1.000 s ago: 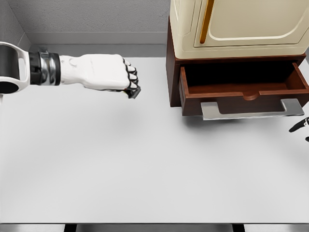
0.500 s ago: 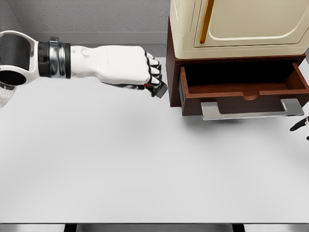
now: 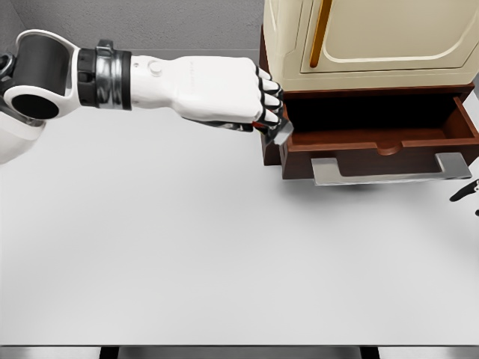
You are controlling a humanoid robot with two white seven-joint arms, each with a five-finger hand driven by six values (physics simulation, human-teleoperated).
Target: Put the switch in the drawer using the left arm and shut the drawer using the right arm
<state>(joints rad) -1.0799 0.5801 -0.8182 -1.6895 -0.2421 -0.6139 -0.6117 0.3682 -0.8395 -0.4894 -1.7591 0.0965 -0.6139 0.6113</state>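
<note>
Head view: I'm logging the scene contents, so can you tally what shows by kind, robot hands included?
Robot hands: 2, the left hand and the right hand, only fingertips at the edge
Switch: 1
Cabinet: 1
Open drawer: 1
Table: 1
Total: 6

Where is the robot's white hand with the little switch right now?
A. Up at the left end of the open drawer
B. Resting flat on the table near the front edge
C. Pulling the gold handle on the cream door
A: the left hand, closed around the switch, is at the left end of the open drawer, just reaching its left wall.
</note>
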